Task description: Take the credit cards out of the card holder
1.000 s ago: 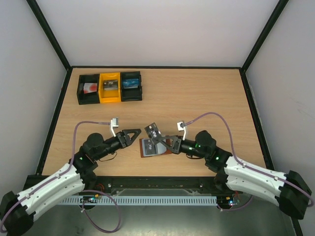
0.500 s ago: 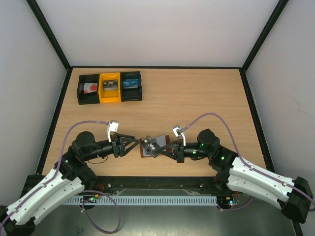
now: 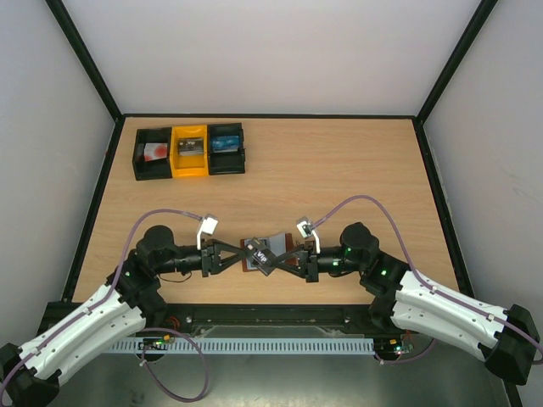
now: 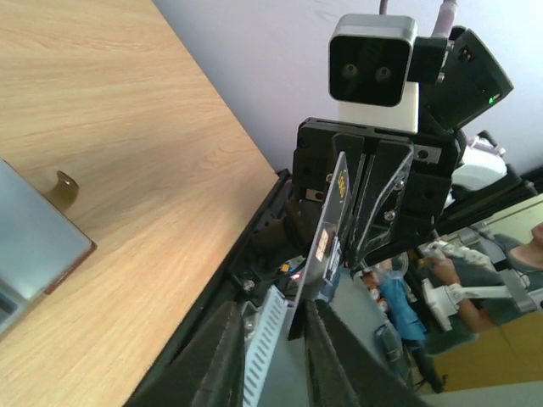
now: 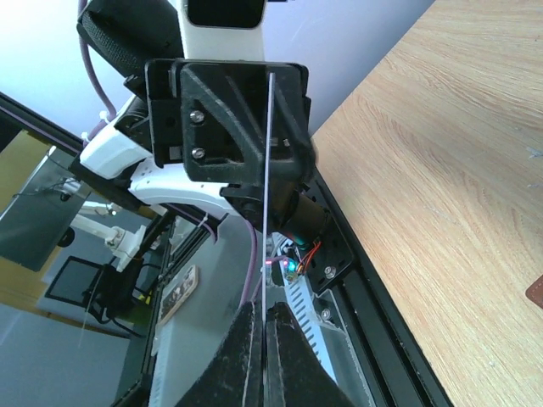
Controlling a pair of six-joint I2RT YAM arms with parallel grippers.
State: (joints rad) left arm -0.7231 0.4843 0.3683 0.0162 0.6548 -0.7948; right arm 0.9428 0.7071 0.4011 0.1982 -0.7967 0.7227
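Note:
The brown card holder [image 3: 278, 241] lies open on the table near the front edge, grey-blue inner face up; its corner and brown tab show in the left wrist view [image 4: 34, 246]. My right gripper [image 3: 274, 259] is shut on the black card [image 3: 260, 252] and holds it above the holder's left end. The card is edge-on in the right wrist view [image 5: 267, 170]. My left gripper [image 3: 241, 257] faces it, open, with the card's free end [image 4: 331, 229] between its jaws, close to the right finger [image 4: 335, 356]. A blue card shows in the right-hand black bin.
A row of three bins stands at the back left: black [image 3: 153, 154], yellow [image 3: 189, 151] and black [image 3: 226, 147], each with small items inside. The table's black front rail [image 3: 271, 312] runs just below both grippers.
My left gripper has moved towards the front edge, and its closing jaws straddle the card's end. My right gripper has swung the black card towards the front edge to meet it.

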